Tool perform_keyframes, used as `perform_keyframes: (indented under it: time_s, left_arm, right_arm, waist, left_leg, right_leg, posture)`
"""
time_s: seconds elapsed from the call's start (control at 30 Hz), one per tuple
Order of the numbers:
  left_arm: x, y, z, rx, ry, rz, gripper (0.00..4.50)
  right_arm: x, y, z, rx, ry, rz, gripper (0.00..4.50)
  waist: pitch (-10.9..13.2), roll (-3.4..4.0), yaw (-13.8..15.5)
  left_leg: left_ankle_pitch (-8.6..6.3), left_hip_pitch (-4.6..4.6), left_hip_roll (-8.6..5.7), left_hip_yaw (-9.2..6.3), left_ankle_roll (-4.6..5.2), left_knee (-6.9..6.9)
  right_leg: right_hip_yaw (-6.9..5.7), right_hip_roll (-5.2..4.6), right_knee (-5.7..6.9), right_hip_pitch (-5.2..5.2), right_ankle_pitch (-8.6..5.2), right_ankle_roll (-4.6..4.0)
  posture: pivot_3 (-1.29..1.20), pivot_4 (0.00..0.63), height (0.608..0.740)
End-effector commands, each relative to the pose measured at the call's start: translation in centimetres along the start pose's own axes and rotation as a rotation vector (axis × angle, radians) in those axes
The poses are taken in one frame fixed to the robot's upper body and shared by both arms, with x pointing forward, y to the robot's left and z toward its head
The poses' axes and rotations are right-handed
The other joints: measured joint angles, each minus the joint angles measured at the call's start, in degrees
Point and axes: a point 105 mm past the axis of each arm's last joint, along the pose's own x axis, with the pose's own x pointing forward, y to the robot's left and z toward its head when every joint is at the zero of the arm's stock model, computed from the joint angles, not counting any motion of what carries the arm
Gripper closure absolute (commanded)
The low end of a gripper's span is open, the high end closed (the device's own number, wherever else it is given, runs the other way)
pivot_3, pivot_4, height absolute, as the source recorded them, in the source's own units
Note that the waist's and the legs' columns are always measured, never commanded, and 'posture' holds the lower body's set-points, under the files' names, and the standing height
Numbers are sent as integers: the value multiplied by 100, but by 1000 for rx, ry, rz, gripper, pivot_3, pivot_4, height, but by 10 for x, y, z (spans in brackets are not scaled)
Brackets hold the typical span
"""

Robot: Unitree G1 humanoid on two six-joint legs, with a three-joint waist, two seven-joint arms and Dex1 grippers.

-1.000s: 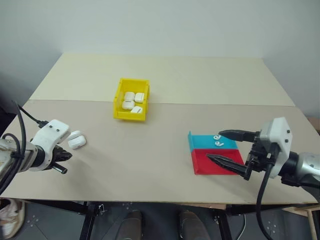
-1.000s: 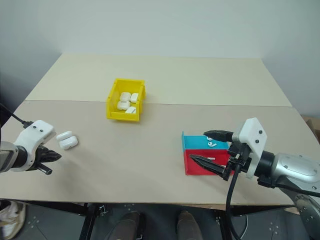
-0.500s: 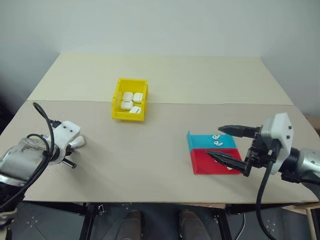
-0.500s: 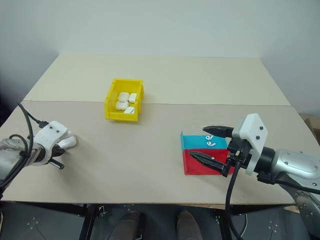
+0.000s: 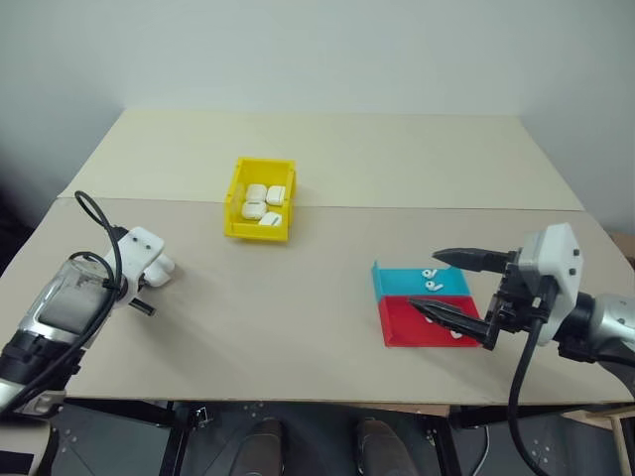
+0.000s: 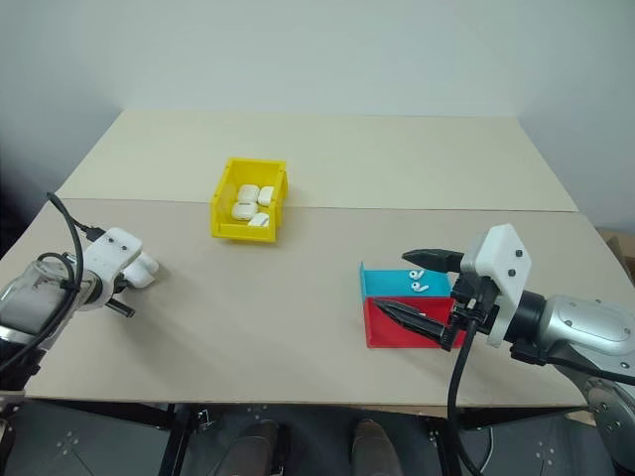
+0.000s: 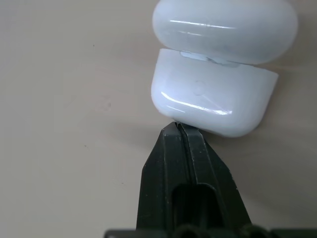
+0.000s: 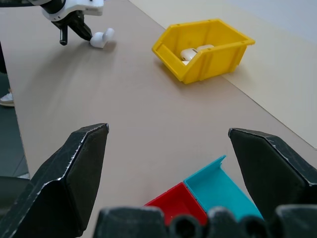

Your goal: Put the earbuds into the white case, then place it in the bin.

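Beige table [image 5: 327, 307]: four cases in bin [image 5: 260, 198], four earbuds [image 5: 431, 279]; left tool [image 7: 180, 130] pressed together, right tool [image 5: 439, 287] spread.

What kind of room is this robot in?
Probably a robot practice lab, not a home. A plain beige tabletop against a bare wall holds just practice props: a small yellow plastic bin of glossy white earbud cases and flat blue and red trays with tiny white earbuds.

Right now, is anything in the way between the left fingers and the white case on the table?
No. The left gripper has its fingers shut together, their tips right at the edge of the white case, whose lid is flipped open. Only bare table lies around them.
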Motion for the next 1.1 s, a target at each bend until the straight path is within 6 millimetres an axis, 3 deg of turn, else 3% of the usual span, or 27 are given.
perform_keyframes:
  time_s: [0.03, 0.2, 0.33, 0.47, 0.57, 0.63, 0.93, 0.97, 1.1]
  left_arm:
    - [1, 6, 6, 33, -18, 11, 4480]
    - [-10, 2, 12, 117, -119, -120, 4480]
    - [-29, 25, 13, 29, -142, -153, 4480]
    - [-44, 36, 15, 92, -164, -225, 4480]
    - [-53, 34, 24, 122, -204, -341, 3899]
    - [-55, 32, 30, 87, -208, -424, 3279]
    - [-23, 41, 43, 107, -85, -499, 242]
    - [-20, 40, 45, 106, -62, -508, 58]
    - [-10, 35, 41, 90, 80, -528, 58]
  right_arm:
    - [-1, 3, 7, -36, -15, 10, 0]
    - [0, 4, 6, -31, -15, 18, 0]
    - [-1, 8, 4, -22, -17, 31, 0]
    - [-2, 9, 3, -14, -20, 36, 0]
    - [-1, 10, 2, -4, -21, 36, 0]
    - [-1, 12, 1, -5, -19, 42, 0]
    - [-4, 22, -1, 2, -19, 35, 0]
    - [-4, 22, -1, 3, -20, 32, 0]
    - [-5, 22, 2, 13, -28, 22, 0]
  waist:
    - [0, 0, 3]
    - [1, -2, -6]
    - [3, -7, 1]
    - [5, -15, -18]
    - [5, -15, -12]
    - [5, -15, 21]
    - [4, -19, 40]
    - [4, -21, 36]
    - [4, -26, 6]
  left_leg:
    - [0, 1, 0, 0, 0, 0]
    - [0, 3, 1, 0, 0, 1]
    - [0, -26, 2, 0, 0, 3]
    - [0, -53, 3, -1, 0, 8]
    - [0, -51, 2, 2, 0, 8]
    - [0, -52, 2, 2, 0, 9]
    - [1, -62, -3, 0, 1, 18]
    - [1, -66, -3, -2, 1, 20]
    - [1, -67, -3, -5, 1, 21]
  right_leg:
    - [0, 0, 1, 0, 0, 0]
    - [-1, -1, 2, 3, 0, 0]
    - [-1, -2, 0, -25, 0, 0]
    - [-6, 0, 5, -51, 1, -1]
    - [-5, -1, 3, -48, 1, -1]
    - [-10, 0, 5, -47, 0, -1]
    - [-15, 2, 3, -48, 0, 1]
    - [-15, 2, 3, -50, 0, 2]
    - [-16, 2, 3, -49, 0, 2]
  posture:
    - [0, 150, 740]
    - [0, 150, 740]
    - [0, 150, 740]
    - [0, 150, 740]
    - [0, 150, 740]
    - [0, 150, 740]
    - [0, 150, 740]
    - [0, 150, 740]
    - [0, 150, 740]
